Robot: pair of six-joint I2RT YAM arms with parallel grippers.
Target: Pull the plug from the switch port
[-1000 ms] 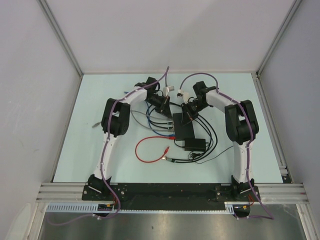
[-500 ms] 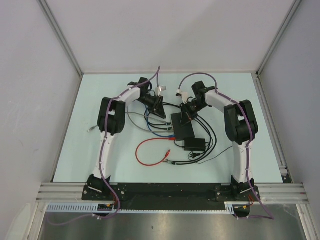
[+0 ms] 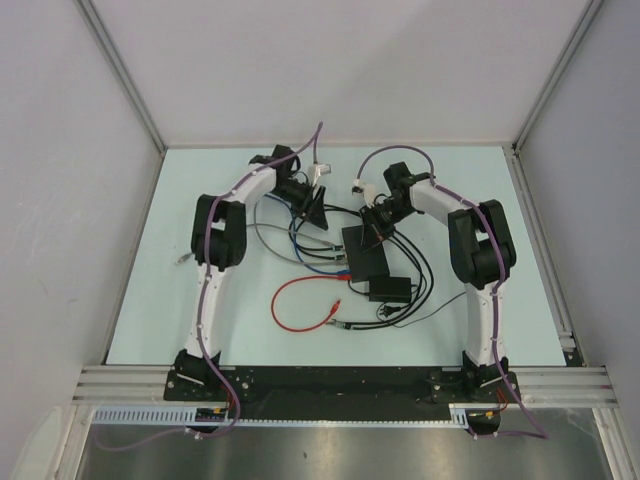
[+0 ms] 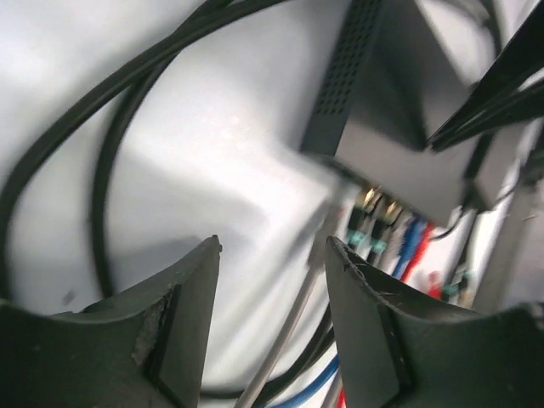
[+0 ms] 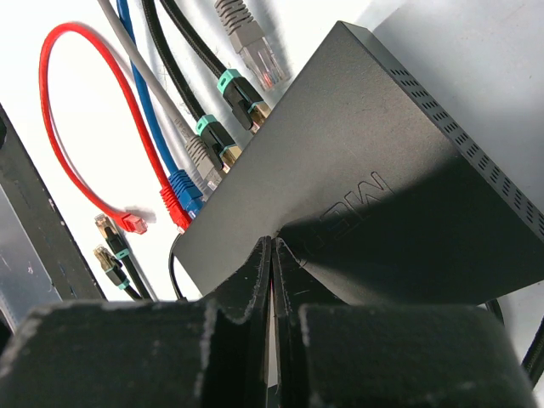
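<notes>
- Lying on the pale table point(image 3: 170, 300), the switch point(image 3: 366, 255) sits near the middle, slightly right, with its socket edge facing left.
- On its top face rests the right gripper point(image 5: 273, 251), fingers pressed together with nothing between them.
- Just left and far of the switch hovers the left gripper point(image 4: 272, 255), fingers spread; a pale grey cable point(image 4: 293, 327) shows in the gap, contact unclear in the blur.
- Five seated plugs point(image 5: 208, 132), teal-collared, grey, blue and red, line the socket edge.
- At the row's far end a grey plug point(image 5: 246, 38) lies loose on the table, outside any port.
</notes>
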